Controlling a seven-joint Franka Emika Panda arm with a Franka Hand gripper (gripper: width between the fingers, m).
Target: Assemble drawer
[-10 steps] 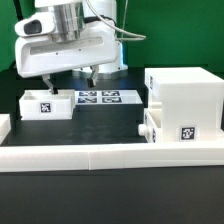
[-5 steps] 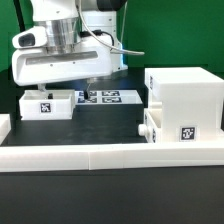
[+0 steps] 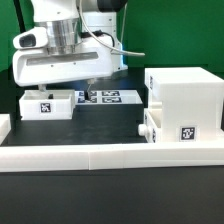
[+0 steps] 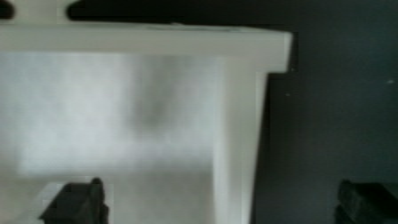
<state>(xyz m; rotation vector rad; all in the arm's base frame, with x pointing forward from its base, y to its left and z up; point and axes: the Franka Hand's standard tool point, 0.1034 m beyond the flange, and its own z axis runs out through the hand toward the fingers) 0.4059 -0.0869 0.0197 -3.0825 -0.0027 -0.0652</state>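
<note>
A small white tray [image 3: 45, 103] with a square tag stands at the exterior view's left. My gripper [image 3: 67, 88] hangs over its right wall, open and empty. In the wrist view the tray [image 4: 125, 110] is a blurred white block close under my gripper [image 4: 222, 205]. One dark fingertip [image 4: 75, 200] is over the tray and the other is over the dark table beside it. The large white housing [image 3: 185, 95] stands at the exterior view's right. A second small tray with a round knob [image 3: 147, 128] sits at its lower left side.
The marker board [image 3: 105, 97] lies flat between the tray and the housing. A long low white border rail [image 3: 110, 152] runs across the front, with a short white block at the far left edge.
My gripper has come down and shifted slightly to the exterior view's left, closer over the small tray. It is still moving.
</note>
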